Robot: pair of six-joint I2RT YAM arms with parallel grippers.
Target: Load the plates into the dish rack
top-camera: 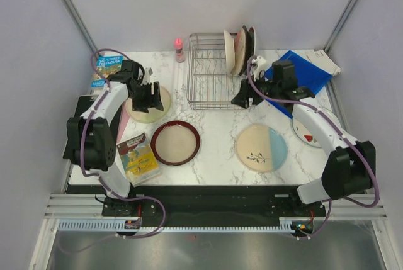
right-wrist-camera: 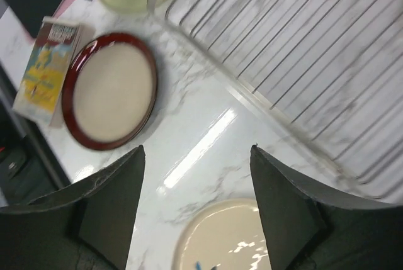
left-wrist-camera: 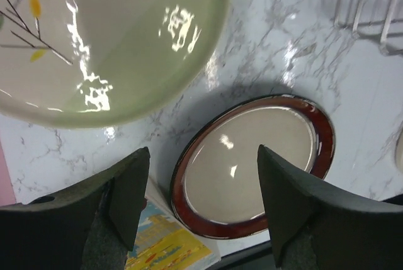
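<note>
- Step in hand, as I judge it: a fresh pick-up. Four plates (top-camera: 239,51) stand on edge in the dish rack (top-camera: 208,75), and four more lie flat on the table (top-camera: 217,128).
- Left gripper (left-wrist-camera: 200,155): its fingers stand well apart with nothing between them. It hangs above the pale yellow plate (left-wrist-camera: 126,43) at 10 o'clock on the table.
- Right gripper (right-wrist-camera: 196,150): its fingers are spread too and it holds nothing. It hovers beside the rack's near right corner, at about 1 o'clock.
- Rack: a silver wire grid at 12 o'clock. Its loaded plates are crowded at the right end, so the slots to their left are free.
- Plates left to load:
  - the pale yellow one has a glossy glaze and a thin twig motif with yellow leaves;
  - the dark-red-rimmed plate (top-camera: 175,143) lies at 7 o'clock, just beside a book (top-camera: 137,158);
  - the cream-and-blue plate (top-camera: 261,147) lies at 5 o'clock;
  - the white plate with red shapes (top-camera: 310,133) lies at 4 o'clock, partly under the right arm.
- Next move, in my judgement: the left gripper should drop to the yellow plate's rim and straddle the edge. The rim sits low against the marble and the glaze looks slippery, so the bite must be firm. Then the plate has to be tipped upright and fed into a free slot.
</note>
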